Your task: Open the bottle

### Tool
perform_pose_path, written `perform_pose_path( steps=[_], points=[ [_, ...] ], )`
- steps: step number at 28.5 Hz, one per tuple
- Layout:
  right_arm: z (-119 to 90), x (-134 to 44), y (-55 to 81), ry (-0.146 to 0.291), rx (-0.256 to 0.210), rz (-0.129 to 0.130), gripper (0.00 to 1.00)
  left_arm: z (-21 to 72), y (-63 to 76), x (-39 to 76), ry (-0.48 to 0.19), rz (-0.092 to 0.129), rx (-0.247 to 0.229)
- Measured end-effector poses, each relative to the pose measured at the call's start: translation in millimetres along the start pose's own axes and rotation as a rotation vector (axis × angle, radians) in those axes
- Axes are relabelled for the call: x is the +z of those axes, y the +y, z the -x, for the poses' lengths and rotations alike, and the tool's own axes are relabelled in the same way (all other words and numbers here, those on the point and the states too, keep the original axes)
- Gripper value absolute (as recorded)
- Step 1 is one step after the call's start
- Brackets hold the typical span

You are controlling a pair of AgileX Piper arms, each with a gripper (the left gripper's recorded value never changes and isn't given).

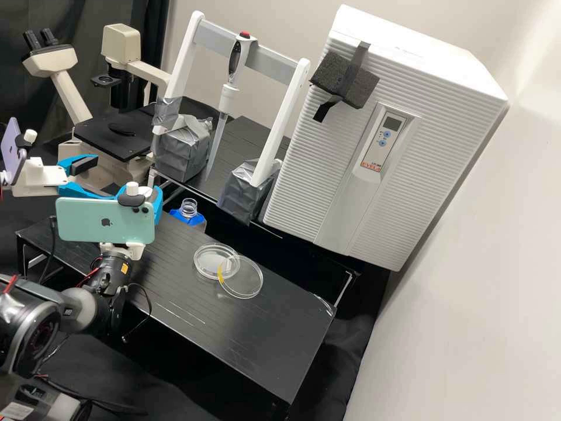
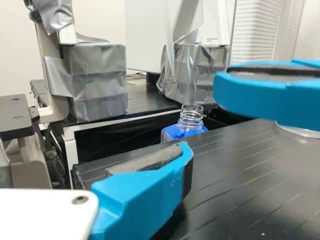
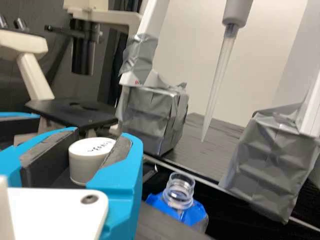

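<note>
A blue bottle (image 1: 188,211) with a clear neck stands uncapped just behind the black bench's (image 1: 245,327) far edge; its open mouth shows in the right wrist view (image 3: 180,192) and the left wrist view (image 2: 191,120). My right gripper (image 1: 139,196) hangs left of and slightly above the bottle, shut on the white cap (image 1: 132,189). The cap (image 3: 90,160) sits upright between the blue fingers of this gripper (image 3: 92,150). My left gripper (image 1: 87,175) stands open farther left, low over the bench. Its gap (image 2: 205,125) faces the bottle with nothing in it.
Two clear petri dishes (image 1: 216,260) (image 1: 241,278) lie on the bench right of the bottle. Behind are a pipette (image 1: 225,111) hanging in a white stand with taped feet (image 1: 181,146) (image 1: 245,187), a big white machine (image 1: 380,134) and a microscope (image 1: 70,64).
</note>
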State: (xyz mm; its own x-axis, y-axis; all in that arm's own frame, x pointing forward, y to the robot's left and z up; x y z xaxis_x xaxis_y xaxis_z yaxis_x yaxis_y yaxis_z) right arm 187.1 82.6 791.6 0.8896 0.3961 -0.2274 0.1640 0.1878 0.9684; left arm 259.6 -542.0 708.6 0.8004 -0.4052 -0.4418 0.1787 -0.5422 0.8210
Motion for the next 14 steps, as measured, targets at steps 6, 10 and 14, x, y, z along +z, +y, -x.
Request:
perform_pose_path(
  steps=[6, 10, 14],
  points=[
    [5.7, 9.7, -8.6, -0.038, -0.047, -0.015, 0.00, 0.0, 0.1, -0.2, 0.001, -0.007, 0.000],
    [7.6, 15.8, -16.5, -0.069, -0.082, -0.031, 0.00, -0.1, -0.2, 0.8, -0.003, -0.007, -0.001],
    [6.1, 20.1, -21.5, -0.087, -0.107, -0.043, 0.00, -0.4, -0.5, 1.1, -0.002, -0.007, -0.005]
  ],
)
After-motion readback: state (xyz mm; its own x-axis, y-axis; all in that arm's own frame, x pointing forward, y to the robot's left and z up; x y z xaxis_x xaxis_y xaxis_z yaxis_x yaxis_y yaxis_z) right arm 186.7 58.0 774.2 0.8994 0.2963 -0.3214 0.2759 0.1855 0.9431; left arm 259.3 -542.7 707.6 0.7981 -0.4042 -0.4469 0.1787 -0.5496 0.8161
